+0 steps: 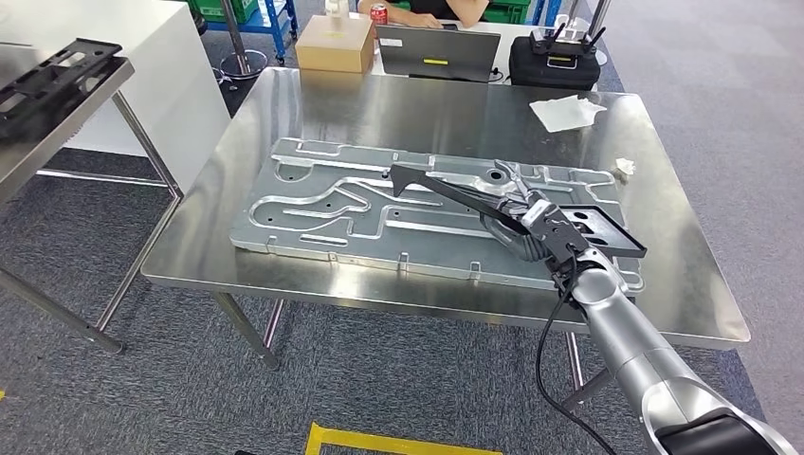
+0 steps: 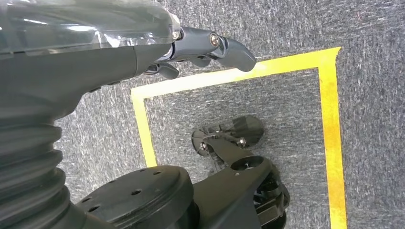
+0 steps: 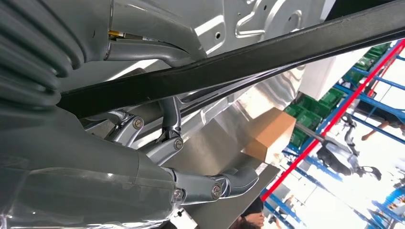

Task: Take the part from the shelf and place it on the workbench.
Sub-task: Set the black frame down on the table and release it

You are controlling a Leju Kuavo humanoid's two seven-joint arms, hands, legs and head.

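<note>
Part over the desk, my right hand is gripping it.
I'm holding the long black part near its wide end, its far tip angling out above the grey grooved plate lying on the desk; I'm judging pickup and carry done, set-down and release left, and I cannot tell if the part is touching the plate yet. Right wrist view is showing what the head view isn't: fingers hooking under the part's black bar. Left wrist view is showing my left hand hanging over carpet with yellow tape, fingers extended open, holding nothing.
</note>
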